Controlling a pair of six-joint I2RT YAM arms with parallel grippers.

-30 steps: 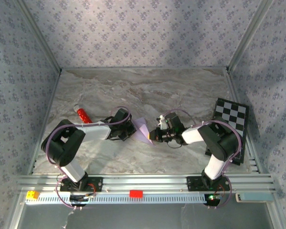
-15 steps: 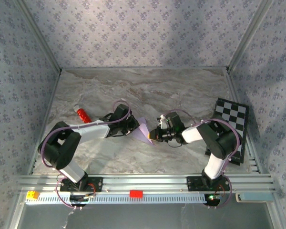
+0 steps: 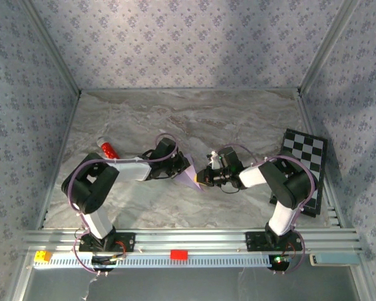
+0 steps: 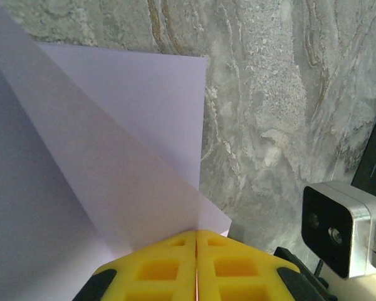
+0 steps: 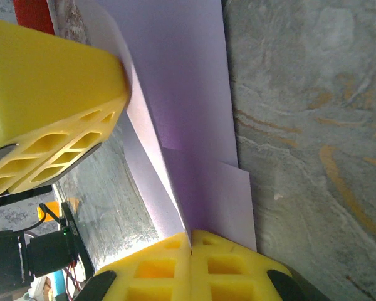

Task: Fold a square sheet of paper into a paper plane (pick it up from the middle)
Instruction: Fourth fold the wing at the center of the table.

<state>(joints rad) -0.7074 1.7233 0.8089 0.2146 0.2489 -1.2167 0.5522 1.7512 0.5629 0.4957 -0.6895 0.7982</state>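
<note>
At the middle of the grey marbled surface, the partly folded pale lilac square sheet of paper spans between both arms, left jaws and right jaws each pressed together pinching opposite edges, its crease running from one pair toward the other.

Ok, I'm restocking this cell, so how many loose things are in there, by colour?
Lilac: 1, folded paper
Red: 2, cylinder, red block
Yellow: 1, yellow block
Black-and-white: 1, checkered board
Total: 5
</note>
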